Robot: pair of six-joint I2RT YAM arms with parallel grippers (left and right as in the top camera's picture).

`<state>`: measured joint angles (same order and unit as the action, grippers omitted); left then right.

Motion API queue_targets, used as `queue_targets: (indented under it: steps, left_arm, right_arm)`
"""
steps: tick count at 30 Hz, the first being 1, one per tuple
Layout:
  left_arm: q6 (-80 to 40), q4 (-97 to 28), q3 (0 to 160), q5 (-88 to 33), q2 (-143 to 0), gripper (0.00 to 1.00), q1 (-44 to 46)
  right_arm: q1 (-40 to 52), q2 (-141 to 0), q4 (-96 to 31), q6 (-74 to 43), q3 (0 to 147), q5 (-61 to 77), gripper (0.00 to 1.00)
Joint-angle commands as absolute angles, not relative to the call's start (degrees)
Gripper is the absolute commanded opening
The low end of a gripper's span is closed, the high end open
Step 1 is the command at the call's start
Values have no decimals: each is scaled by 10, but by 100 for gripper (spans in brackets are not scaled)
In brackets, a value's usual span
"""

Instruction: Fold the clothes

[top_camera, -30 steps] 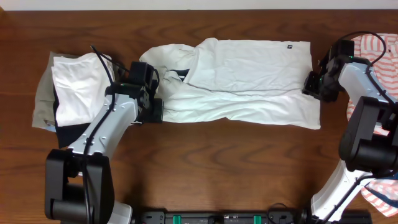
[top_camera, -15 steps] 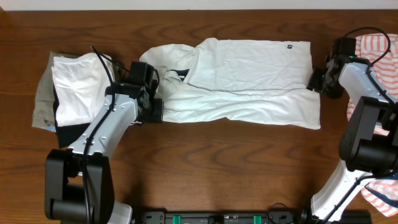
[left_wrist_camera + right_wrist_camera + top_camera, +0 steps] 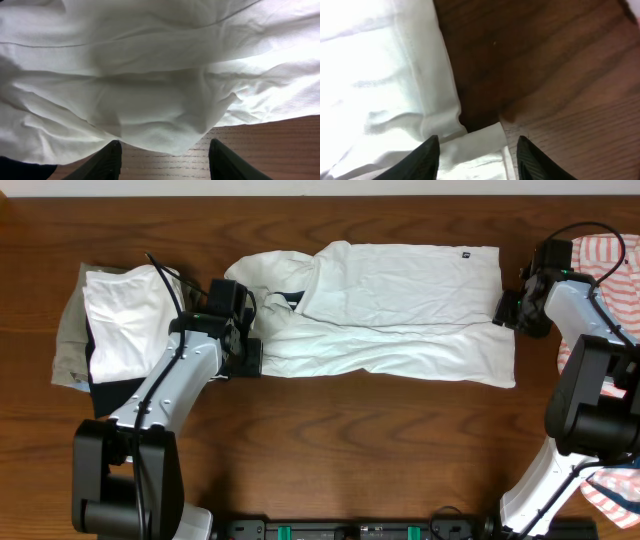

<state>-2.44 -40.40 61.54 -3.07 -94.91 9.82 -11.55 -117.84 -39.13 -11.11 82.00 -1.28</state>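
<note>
At opposite ends of the white shirt (image 3: 400, 310), the left gripper (image 3: 165, 150) and right gripper (image 3: 477, 145) stand with jaws wide, fingers cropped at frame edges.

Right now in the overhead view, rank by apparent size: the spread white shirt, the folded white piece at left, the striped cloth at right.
1. spread white shirt
2. folded white piece
3. striped cloth, unsure against the second: the right arm and frame edge hide part of it.
</note>
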Motion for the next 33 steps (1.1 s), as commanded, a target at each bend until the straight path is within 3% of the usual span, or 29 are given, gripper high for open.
queue_targets:
  steps: [1,4,6,13,14,16,17,33]
  left_arm:
    - [-27,-404,622,-35,-942,56,98]
    - [-27,-404,622,-35,-942,56,98]
    - [-27,-404,622,-35,-942,56,98]
    - [-27,-404,622,-35,-942,57,98]
    - [-27,-404,622,-35,-942,56,98]
    - [-27,-404,622,-35,-942,56,98]
    - [-27,-404,622,-35,-942,56,98]
    - [-27,-404,622,-35,-942,56,98]
  right_arm:
    - [-109,-1180,-389,-104,817,-6,38]
    - [-109,-1180,-383,-104,817,-6,11]
    - [-109,-1180,-381,-104,817,-6,1]
    - [-109,-1180,-382,-104,817,-6,1]
    - [-109,-1180,-385,-104,817,-6,4]
    - [-109,-1180,-396,-104,817,-7,29]
    - [-109,-1180,-401,-104,817,-12,33]
    - [-108,-1181,-386,-107,792,-17,44]
